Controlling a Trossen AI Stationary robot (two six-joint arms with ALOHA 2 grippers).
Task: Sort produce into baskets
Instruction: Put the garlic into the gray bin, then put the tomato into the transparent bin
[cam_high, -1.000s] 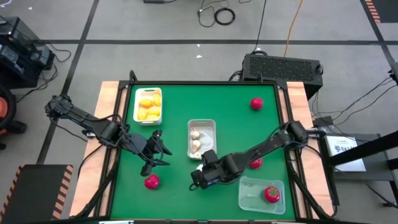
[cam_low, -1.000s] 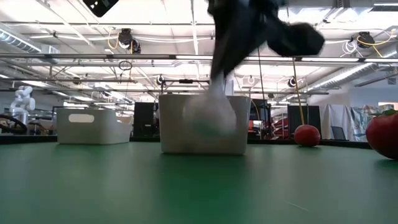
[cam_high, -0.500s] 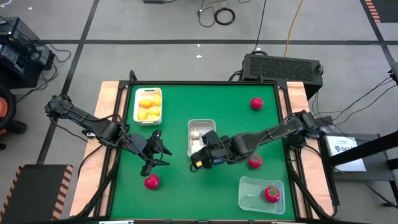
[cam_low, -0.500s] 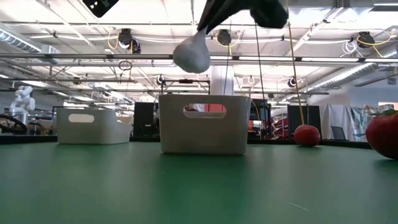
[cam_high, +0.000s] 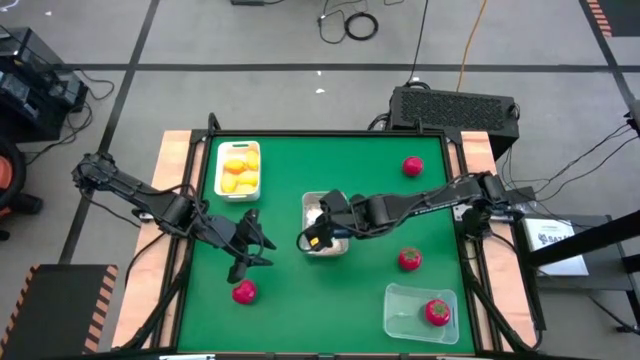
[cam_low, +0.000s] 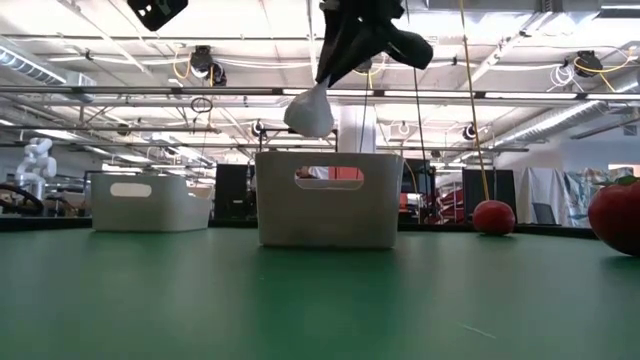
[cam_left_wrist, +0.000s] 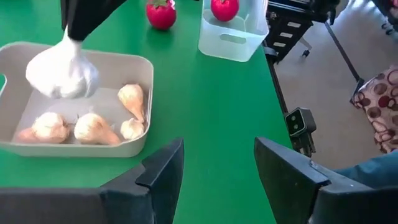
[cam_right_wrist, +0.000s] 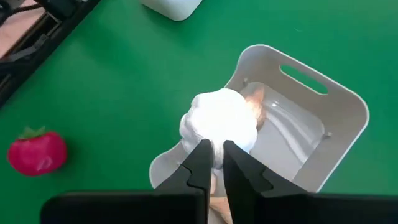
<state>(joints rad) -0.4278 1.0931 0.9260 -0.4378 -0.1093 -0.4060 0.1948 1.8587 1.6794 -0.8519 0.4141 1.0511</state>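
Floor: grey (cam_high: 250, 40), crossed by dark seam lines, loose cables (cam_high: 350, 22) lying on it.
Table: green top (cam_high: 380, 200), wood edging (cam_high: 175, 170).
Beyond table: black vented box (cam_high: 455, 105).
Ceiling: beams and strip lights (cam_low: 120, 50).
Far back: white humanoid figure (cam_low: 37, 160).

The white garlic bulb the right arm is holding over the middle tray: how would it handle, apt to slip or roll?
The garlic bulb hangs from the right gripper, its fingers pinching only the narrow tip, so it probably weighs little. That small hold might let it swing or slip. Its rounded body would likely roll a bit if dropped, though the tray walls should stop it.
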